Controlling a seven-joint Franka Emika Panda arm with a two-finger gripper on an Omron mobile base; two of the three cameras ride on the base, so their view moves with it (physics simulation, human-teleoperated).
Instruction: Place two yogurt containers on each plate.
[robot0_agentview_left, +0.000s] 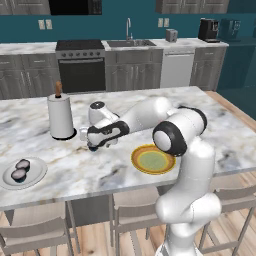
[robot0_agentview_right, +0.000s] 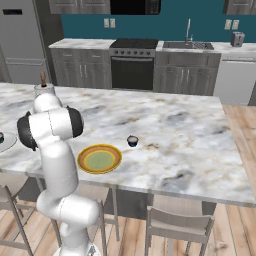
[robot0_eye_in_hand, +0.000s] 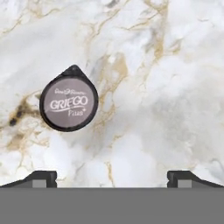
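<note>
In the hand view a yogurt container with a pale "GRIEGO" lid stands on the marble. It lies ahead of my gripper and left of its midline. The gripper is open and holds nothing. My gripper hangs low over the counter, between the paper towel roll and the yellow-rimmed plate. That plate has nothing on it. Another yogurt container stands on the counter just right of it. The white-grey plate at the left carries two yogurt containers.
A tall white paper towel roll stands just left of the hand. The island's front edge runs close below both plates, with stools under it. Stove and sink line the far wall.
</note>
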